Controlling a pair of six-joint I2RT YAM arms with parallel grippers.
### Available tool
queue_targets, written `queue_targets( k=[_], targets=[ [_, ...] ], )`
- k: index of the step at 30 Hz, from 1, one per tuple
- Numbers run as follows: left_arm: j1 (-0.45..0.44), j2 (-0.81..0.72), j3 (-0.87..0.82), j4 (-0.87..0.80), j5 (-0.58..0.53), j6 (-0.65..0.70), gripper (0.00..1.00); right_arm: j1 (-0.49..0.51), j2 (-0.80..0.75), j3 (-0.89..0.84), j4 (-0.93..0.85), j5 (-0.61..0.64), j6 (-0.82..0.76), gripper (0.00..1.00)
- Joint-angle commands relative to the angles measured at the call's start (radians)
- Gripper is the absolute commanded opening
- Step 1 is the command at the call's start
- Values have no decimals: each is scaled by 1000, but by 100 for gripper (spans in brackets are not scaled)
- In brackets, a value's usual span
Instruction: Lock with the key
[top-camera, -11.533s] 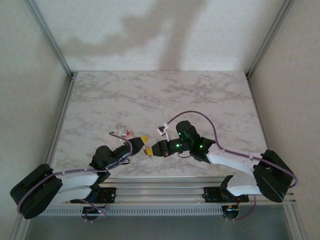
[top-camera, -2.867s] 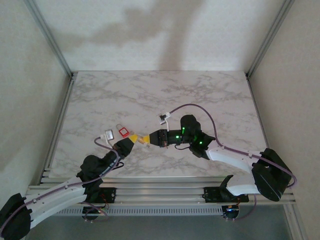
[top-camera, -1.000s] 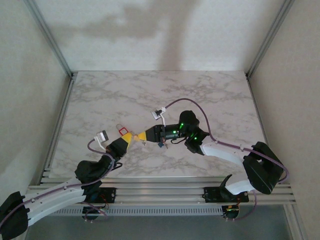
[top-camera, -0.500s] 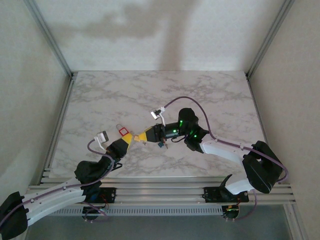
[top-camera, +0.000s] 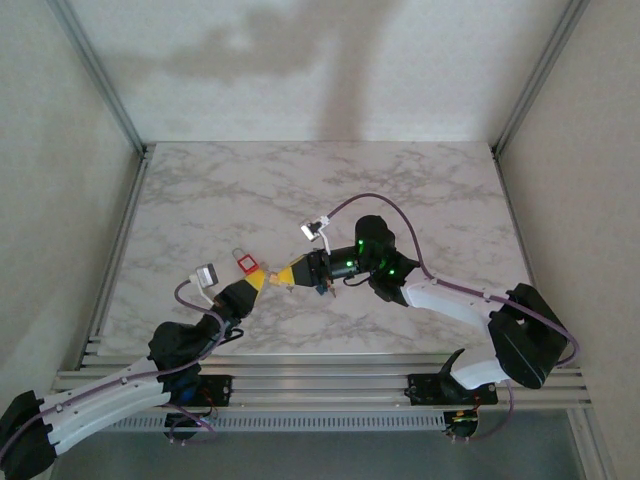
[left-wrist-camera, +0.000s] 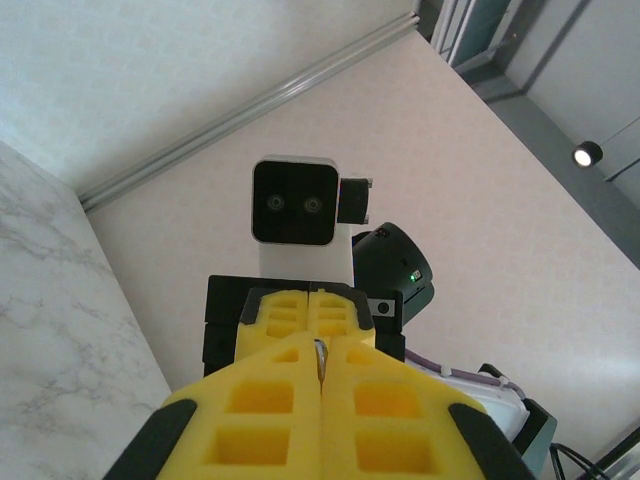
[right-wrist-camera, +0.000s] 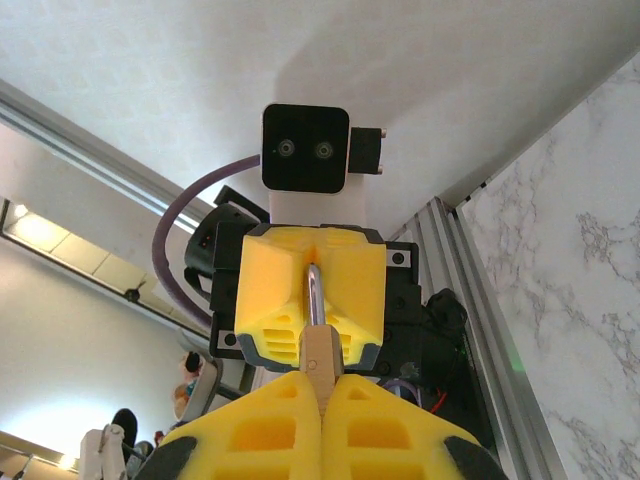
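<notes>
Left gripper (top-camera: 261, 281) and right gripper (top-camera: 284, 276) meet nose to nose just left of centre in the overhead view. Their yellow fingers sit tip to tip, and both claws are clenched tight, with no gap between either pair. Under them, the marble table (top-camera: 400, 190) runs out toward the upper right.

Just up and left of the meeting point lies a small red-framed item (top-camera: 247, 263) with a silver loop. It sits flat on the marble, near the left claw but apart from it. It's too small to call as lock or tag.

In the right wrist view, bottom centre, the right claw pinches a tan piece (right-wrist-camera: 320, 362). Up from it runs a silver shaft (right-wrist-camera: 313, 295), straight into the closed fingers of the left claw at mid-frame. So the part being worked is in the air, bridging the two grippers. Whether it's the key or the lock I can't tell from here.

My read is that this is a handover from right to left, and alignment decides it:
- Keep both claws on one straight line through that shaft.
- Let the left side stay rigid while the right lets go.
- Allow no sideways drift or pulling apart, or the thin metal bends or slips out of the soft pads.
</notes>
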Motion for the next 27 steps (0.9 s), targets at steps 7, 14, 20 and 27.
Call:
queue_targets(
  k=[7,14,20,27],
  targets=[
    [-68,-6,-80,-2,275,-23,0,-5,-14,-16,52,222,-22,0],
    [-72,-9,-73,-15,280,-25,0,-5,-18,-36,93,241,-29,0],
    [-80,-6,-76,-21,274,-15,0,-1,-16,-30,97,232,-8,0],
    [-93,30,-104,22,258,-3,0,23,-15,-26,139,224,23,0]
  ],
)
